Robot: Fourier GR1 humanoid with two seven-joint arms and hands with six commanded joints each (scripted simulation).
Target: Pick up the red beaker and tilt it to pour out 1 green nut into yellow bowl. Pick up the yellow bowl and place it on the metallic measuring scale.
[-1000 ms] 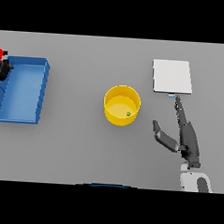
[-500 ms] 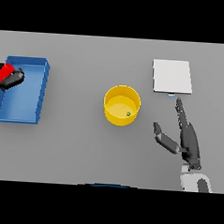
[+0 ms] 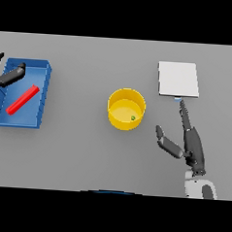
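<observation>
Since the earlier frame the red beaker has left the left robot hand and now lies on its side, slanted, inside the blue tray at the left of the table. A moment ago it was up at the tray's far left corner in that hand's grasp. The left robot hand now sits over the tray's upper left corner with its fingers stretched out and loose, holding nothing and clear of the beaker.

The yellow bowl stands where it stood before, near the middle of the table, with a small green nut lying inside it toward its right side. The metallic measuring scale is a pale square plate further right and toward the far side, apart from the bowl.

The right robot hand has hardly shifted. It hovers open above the table to the right of the bowl, fingers straight and pointing toward the near edge of the scale, thumb spread out toward the bowl, gripping nothing.
</observation>
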